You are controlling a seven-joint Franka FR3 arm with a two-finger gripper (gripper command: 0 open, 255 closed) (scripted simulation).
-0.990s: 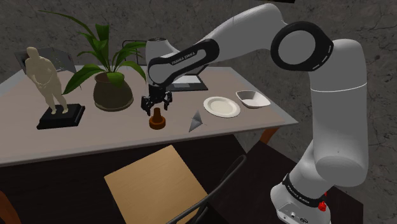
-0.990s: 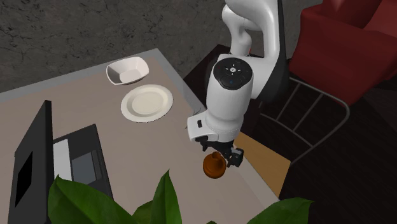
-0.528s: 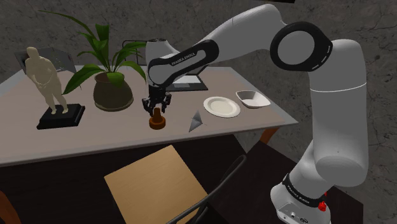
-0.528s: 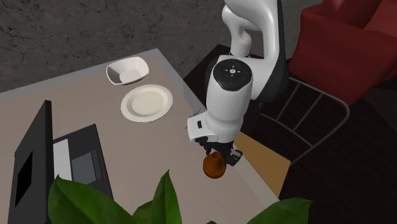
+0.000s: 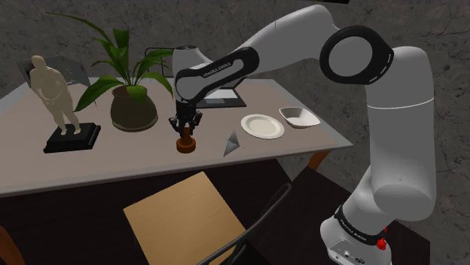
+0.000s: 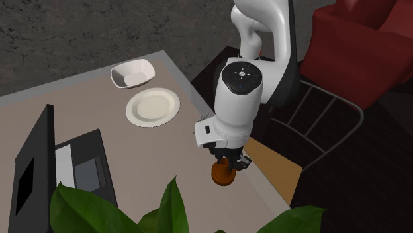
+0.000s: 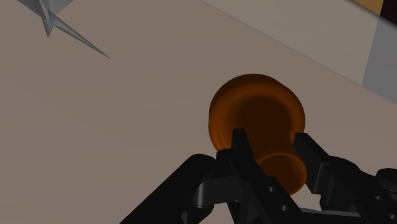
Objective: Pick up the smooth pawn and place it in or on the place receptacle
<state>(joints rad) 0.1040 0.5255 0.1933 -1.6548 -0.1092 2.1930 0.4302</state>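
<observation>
Brown pawn (image 5: 185,144): upright on grey table (image 5: 135,162), near front edge, between potted plant (image 5: 133,98) and white plate (image 5: 262,126). Black gripper (image 5: 184,129): narrowly closed, clasping pawn's upper part from above.

Surfaces at the pawn, near the table's front edge
Pawn (image 7: 257,118): smooth, orange-brown, soft sheen, no grain visible. My gripper (image 7: 269,137): matt black, material unclear. Table (image 7: 127,127) top: flat matt grey-beige. My arm (image 5: 399,113) shell: white, glossy. Chair seat (image 5: 181,214): pale, wood-look, matt.
</observation>
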